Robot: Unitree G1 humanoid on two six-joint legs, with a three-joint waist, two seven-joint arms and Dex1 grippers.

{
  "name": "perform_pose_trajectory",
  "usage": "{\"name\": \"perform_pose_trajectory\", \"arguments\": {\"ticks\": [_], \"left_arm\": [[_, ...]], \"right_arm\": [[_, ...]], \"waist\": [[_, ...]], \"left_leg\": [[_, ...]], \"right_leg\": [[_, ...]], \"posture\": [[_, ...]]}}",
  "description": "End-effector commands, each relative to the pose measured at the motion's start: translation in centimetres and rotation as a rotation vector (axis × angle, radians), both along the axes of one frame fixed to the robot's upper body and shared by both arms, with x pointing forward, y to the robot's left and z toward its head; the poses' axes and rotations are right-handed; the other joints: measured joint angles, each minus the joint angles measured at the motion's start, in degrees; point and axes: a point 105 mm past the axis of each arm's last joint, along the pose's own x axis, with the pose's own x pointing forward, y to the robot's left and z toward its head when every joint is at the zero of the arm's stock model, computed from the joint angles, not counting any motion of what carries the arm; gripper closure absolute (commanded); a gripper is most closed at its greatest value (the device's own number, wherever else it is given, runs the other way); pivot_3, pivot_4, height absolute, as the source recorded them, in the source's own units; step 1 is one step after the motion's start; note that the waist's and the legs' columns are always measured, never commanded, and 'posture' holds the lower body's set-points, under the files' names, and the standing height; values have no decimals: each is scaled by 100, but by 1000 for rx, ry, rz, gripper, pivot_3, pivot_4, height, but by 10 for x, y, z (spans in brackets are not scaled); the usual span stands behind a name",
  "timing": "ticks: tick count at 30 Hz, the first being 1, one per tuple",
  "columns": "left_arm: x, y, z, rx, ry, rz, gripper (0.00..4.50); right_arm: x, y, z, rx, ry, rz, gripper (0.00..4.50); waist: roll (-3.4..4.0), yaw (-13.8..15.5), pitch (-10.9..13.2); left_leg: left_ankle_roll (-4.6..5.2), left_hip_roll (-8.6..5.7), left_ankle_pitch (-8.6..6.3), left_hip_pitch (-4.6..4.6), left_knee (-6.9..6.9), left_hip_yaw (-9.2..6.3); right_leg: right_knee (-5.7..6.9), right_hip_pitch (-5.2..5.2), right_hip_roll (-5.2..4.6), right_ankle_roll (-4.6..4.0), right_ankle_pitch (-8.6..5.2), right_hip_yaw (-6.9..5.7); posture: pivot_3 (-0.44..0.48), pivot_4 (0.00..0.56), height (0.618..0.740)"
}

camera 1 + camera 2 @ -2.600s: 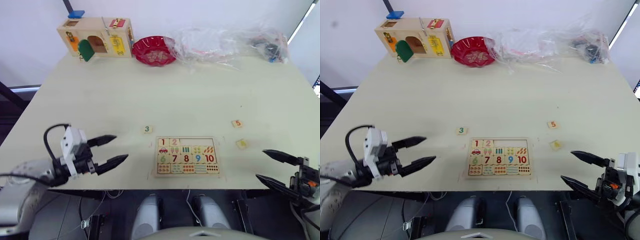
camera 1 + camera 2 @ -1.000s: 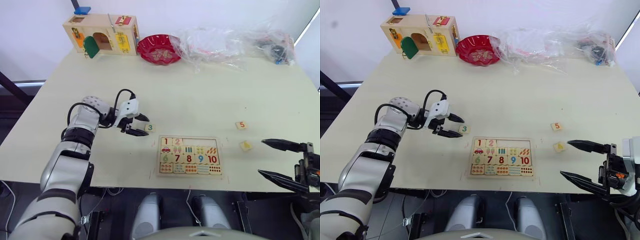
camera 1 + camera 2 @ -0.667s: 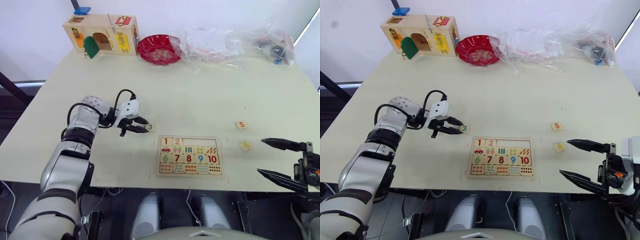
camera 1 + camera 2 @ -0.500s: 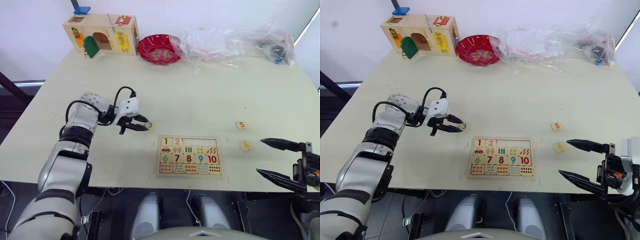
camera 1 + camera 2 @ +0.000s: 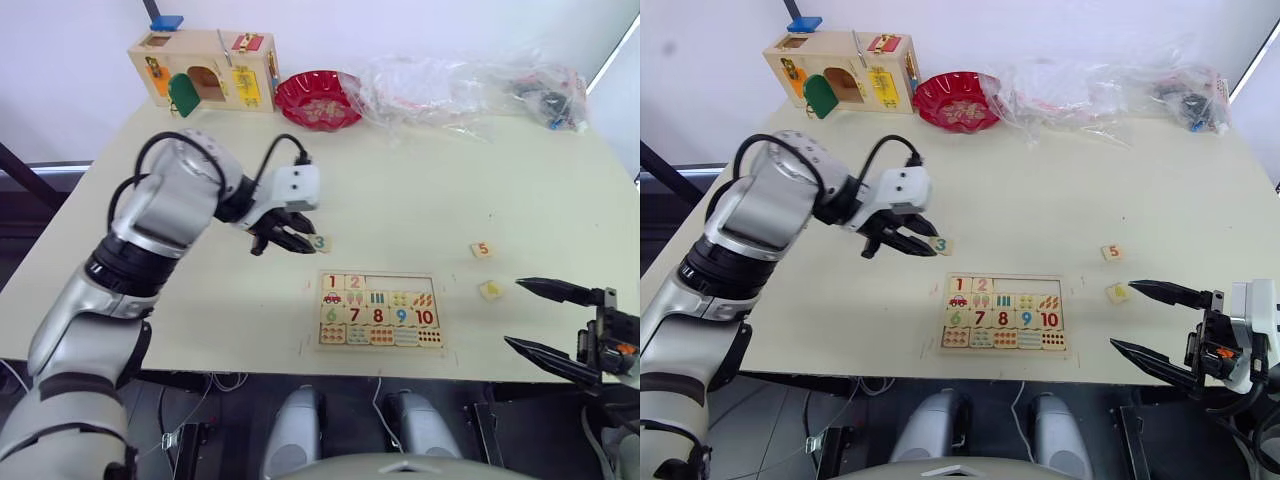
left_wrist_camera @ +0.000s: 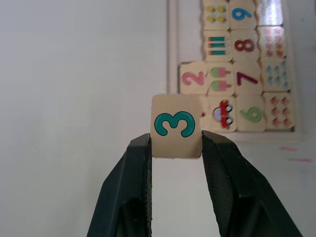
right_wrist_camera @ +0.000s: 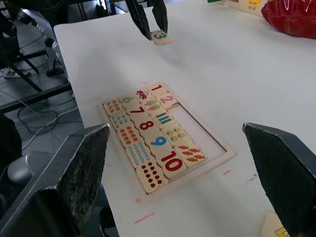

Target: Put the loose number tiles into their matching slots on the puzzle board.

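Tile 3 (image 6: pixel 176 126) is pinched in the left pincer (image 6: pixel 176 148); right pincer (image 5: pixel 537 318) spread.

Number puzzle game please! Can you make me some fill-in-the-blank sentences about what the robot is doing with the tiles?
1. The left gripper holds the tile with the number ____.
2. In the board, the top row already has 1 and ____.
3. The right gripper is ____ and holds nothing.
4. The bowl at the far side of the table is ____.

Missing words: 3; 2; open; red
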Motion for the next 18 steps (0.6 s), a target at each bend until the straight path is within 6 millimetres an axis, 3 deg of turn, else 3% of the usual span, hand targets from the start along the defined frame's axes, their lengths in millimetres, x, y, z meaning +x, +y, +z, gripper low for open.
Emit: {"name": "perform_pose_trajectory", "arguments": {"ticks": [1, 6, 18], "left_arm": [[-8, -17, 3, 54, 22, 22, 3309], [-16, -44, 2, 73, 5, -35, 3309], [-15, -72, -28, 135, 1, 52, 3309]], "right_arm": [[-2, 2, 6, -19, -31, 23, 0], [-3, 1, 7, -28, -36, 23, 0], [-6, 0, 6, -25, -43, 16, 0]], "waist": [[0, 0, 0], [1, -5, 1], [3, 3, 2]], "left_leg": [[0, 1, 0, 0, 0, -1], [0, 2, 0, -2, 1, -8], [1, -3, 0, -13, 17, -45]], "right_leg": [[0, 0, 3, 0, 0, 1], [1, -1, 15, 1, -1, 13], [2, 0, 17, 3, -2, 18]], "posture": [[0, 150, 740], [0, 150, 740], [0, 150, 740]]}}
